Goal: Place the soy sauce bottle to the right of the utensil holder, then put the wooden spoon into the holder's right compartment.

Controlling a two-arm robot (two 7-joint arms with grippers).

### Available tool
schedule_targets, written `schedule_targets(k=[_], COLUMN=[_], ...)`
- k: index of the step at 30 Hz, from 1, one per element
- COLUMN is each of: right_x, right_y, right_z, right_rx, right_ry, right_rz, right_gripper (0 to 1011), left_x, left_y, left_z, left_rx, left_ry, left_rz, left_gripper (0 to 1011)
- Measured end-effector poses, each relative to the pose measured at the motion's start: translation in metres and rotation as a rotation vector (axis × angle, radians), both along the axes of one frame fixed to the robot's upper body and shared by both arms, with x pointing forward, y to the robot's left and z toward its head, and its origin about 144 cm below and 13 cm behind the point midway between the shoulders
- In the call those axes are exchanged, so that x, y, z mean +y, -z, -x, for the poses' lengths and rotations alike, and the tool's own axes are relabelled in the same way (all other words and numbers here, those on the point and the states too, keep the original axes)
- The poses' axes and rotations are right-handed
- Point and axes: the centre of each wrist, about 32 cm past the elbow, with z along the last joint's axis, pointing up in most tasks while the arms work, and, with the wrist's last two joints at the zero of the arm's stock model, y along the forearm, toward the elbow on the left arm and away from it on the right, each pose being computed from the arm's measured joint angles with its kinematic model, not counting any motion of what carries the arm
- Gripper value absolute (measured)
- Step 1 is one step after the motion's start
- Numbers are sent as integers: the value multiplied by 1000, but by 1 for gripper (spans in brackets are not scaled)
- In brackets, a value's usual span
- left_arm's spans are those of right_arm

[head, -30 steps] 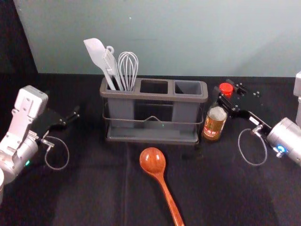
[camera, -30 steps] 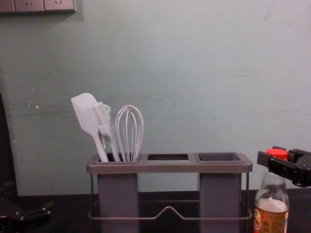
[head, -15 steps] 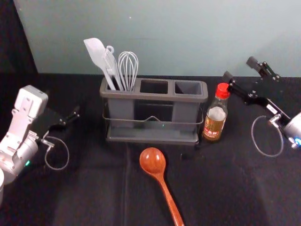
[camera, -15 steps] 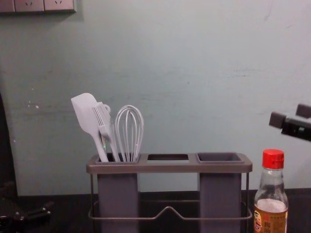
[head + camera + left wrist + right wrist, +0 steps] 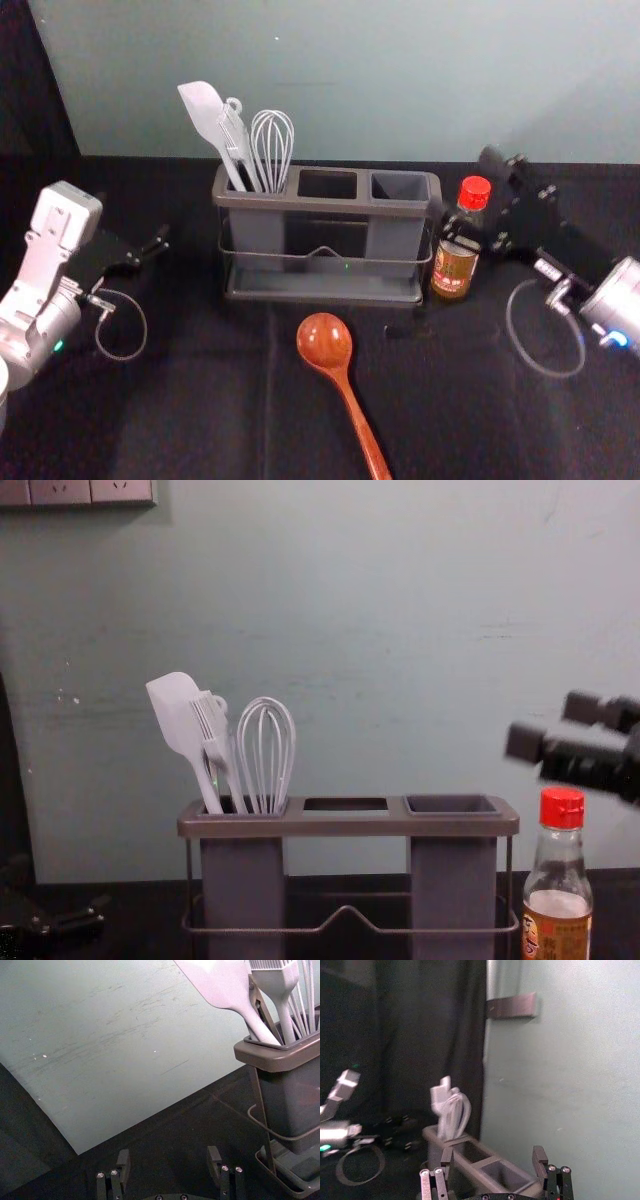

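A black cloth (image 5: 220,400) lies before a pale wall (image 5: 400,80). The bottle (image 5: 455,262) stands upright just right of the holder (image 5: 325,296); the spoon (image 5: 326,342) lies in front. The right gripper (image 5: 464,184) has swung inward since the last frame, above the bottle, spread and empty. The left gripper (image 5: 146,243) is parked at left, likewise spread.

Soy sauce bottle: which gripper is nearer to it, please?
Right. The right gripper is close above the soy sauce bottle; the left gripper is beyond the utensil holder's left end.
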Motion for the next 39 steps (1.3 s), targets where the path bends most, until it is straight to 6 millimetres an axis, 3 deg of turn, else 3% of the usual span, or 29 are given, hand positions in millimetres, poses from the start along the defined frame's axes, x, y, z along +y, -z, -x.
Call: schedule_targets(k=[10, 22, 32, 39], right_x=[30, 57, 67, 67], right_y=[14, 42, 57, 56], right_z=[17, 22, 17, 18], right_rx=[93, 232, 296, 294], right_ry=[-68, -42, -19, -21], right_rz=[77, 157, 208, 207], right_gripper=[1002, 1003, 1003, 1002], left_x=[0, 0, 0, 0], left_y=[0, 0, 0, 0], left_z=[0, 0, 0, 0], left_rx=[0, 0, 0, 0], left_ry=[0, 0, 0, 0], left_rz=[0, 0, 0, 0], left_gripper=[1005, 1005, 1005, 1005])
